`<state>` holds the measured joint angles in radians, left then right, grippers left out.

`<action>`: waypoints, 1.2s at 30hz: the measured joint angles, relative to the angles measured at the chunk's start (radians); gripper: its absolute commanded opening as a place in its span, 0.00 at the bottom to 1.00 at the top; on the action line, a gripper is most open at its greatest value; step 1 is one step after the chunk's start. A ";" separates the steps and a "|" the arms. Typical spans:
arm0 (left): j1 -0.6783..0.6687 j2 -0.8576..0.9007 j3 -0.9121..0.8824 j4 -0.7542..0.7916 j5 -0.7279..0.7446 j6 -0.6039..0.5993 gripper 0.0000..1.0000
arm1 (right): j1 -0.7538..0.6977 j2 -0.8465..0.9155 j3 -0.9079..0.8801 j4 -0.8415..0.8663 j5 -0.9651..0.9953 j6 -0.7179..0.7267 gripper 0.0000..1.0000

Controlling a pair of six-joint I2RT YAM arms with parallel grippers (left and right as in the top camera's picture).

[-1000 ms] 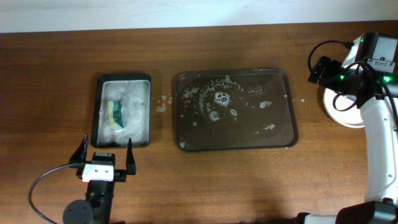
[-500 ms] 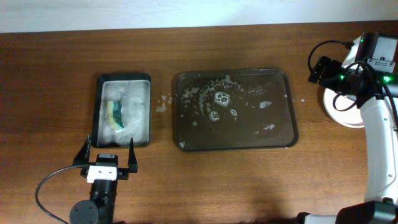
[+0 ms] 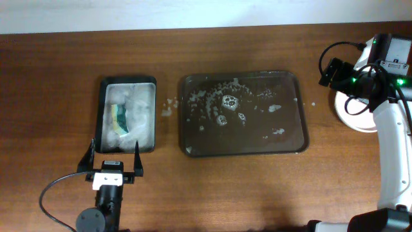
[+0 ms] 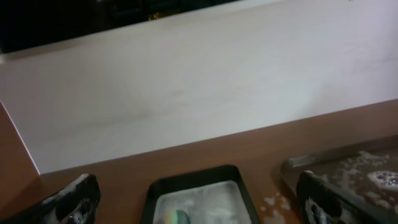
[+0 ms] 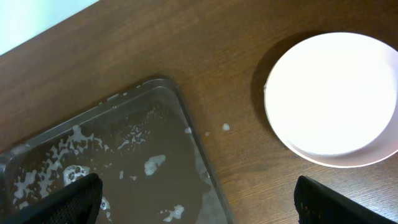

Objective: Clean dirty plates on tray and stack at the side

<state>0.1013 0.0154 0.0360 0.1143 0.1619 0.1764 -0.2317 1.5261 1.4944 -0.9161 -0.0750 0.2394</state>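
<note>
Round shallow white glossy plates [image 5: 333, 99] sit stacked on the brown wooden desk [image 3: 257, 193], well right of the large dark brown translucent rectangular tray [image 3: 257, 135] and partly under your right arm in the overhead view. At least two rims show; I can't count a third. The tray holds no plates, only suds and water. Right hand [image 5: 199, 190] is empty with its fingers wide apart, hovering between the tray's corner and the stack. Left hand [image 3: 112, 151] is also spread and empty, just short of the small black rectangular tray [image 3: 103, 116] with white foam and a yellow-green sponge [image 3: 119, 119]. My read: wash and stack steps look done. Next move is likely just to pull both arms clear; lift the right one so it doesn't clip the stack. No brand, label or readable writing anywhere.
</note>
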 measured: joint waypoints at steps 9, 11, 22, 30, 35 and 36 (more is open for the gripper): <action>0.000 -0.001 -0.019 -0.113 0.006 0.000 0.99 | 0.000 0.000 0.000 0.000 0.000 0.000 0.98; 0.000 -0.001 -0.021 -0.176 0.007 0.000 0.99 | 0.000 0.000 0.000 0.000 0.000 0.000 0.98; 0.000 -0.002 -0.022 -0.178 0.007 0.000 0.99 | 0.000 0.000 0.000 0.000 0.000 0.000 0.98; 0.000 -0.002 -0.022 -0.178 0.007 0.000 0.99 | 0.000 0.000 0.000 0.000 0.000 0.000 0.98; 0.000 -0.002 -0.022 -0.178 0.007 0.000 0.99 | 0.000 0.000 0.000 0.000 0.000 0.000 0.98; 0.000 -0.002 -0.022 -0.178 0.007 0.000 0.99 | 0.000 0.000 0.000 0.000 0.000 0.000 0.98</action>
<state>0.1013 0.0139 0.0139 -0.0639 0.1692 0.1764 -0.2317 1.5261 1.4944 -0.9161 -0.0750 0.2394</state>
